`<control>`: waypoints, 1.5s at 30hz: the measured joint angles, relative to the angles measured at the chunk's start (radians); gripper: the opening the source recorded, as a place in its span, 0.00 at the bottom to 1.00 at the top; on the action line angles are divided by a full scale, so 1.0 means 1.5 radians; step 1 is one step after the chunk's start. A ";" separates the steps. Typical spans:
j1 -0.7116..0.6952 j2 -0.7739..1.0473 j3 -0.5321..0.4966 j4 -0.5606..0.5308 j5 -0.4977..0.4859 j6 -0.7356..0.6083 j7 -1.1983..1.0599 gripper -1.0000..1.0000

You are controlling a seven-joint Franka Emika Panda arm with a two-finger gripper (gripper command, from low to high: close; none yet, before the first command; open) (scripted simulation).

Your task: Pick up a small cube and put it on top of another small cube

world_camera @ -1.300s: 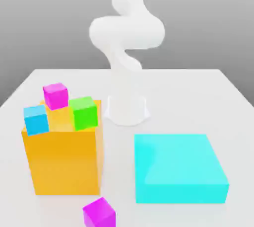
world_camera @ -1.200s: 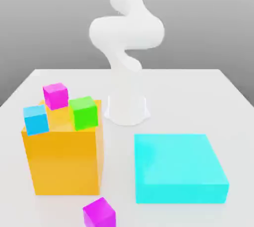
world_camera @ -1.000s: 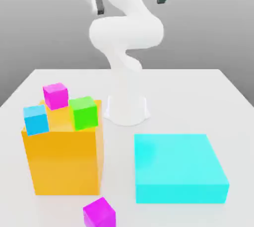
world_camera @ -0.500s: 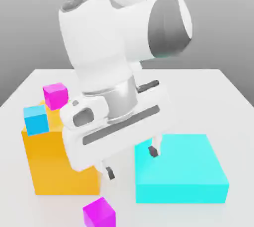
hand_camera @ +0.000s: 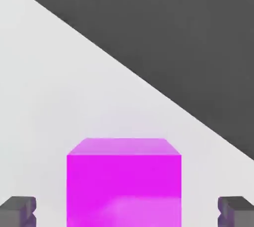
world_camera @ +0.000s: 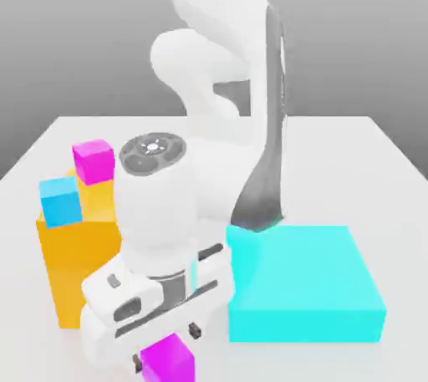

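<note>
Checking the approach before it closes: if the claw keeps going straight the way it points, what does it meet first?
Most likely the purplish cube: it sits centred between the open claw fingers, so they would pass either side of it, then meet the table.

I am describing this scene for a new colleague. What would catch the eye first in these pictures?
The big white robot arm bends low over the near edge of the table, its open gripper set on either side of a small purple cube. At the exterior view's left stands a tall orange block with a pink cube and a blue cube on top. At its right lies a flat turquoise slab.
</note>
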 joint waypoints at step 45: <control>-0.061 -0.616 -0.086 -0.072 -0.397 -0.597 0.521 0.00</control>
